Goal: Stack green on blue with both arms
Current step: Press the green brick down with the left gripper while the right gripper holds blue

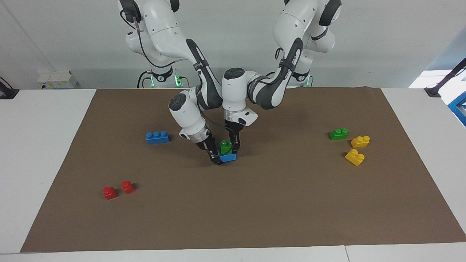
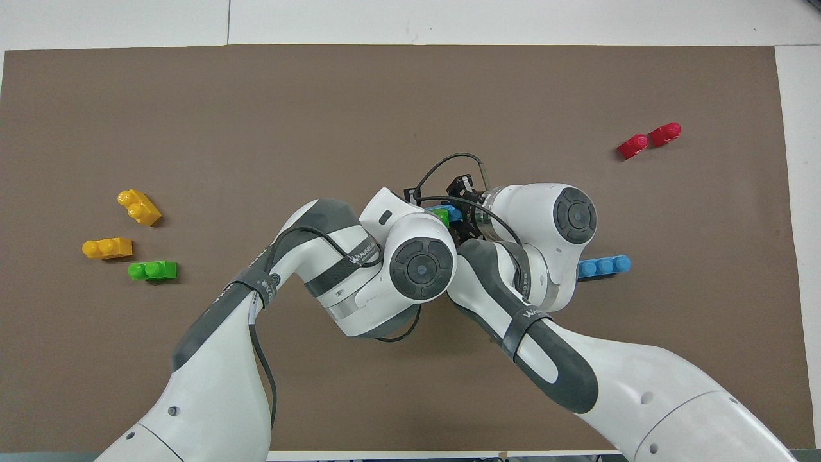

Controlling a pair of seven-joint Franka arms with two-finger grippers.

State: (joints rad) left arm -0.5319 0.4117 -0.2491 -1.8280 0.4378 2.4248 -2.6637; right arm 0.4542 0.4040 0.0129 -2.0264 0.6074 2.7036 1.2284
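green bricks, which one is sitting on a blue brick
The green brick at the middle of the mat, on the blue brick between both grippers. The other green brick lies on the mat beside the yellow bricks.

Overhead, the arms' wrists hide most of the stacked green brick (image 2: 441,217) and blue brick (image 2: 453,211).

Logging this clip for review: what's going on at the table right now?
Both arms meet mid-mat. The left gripper holds a green brick on top of a blue brick, which the right gripper grips at mat level. The green looks seated or nearly so. Neither gripper has let go yet.
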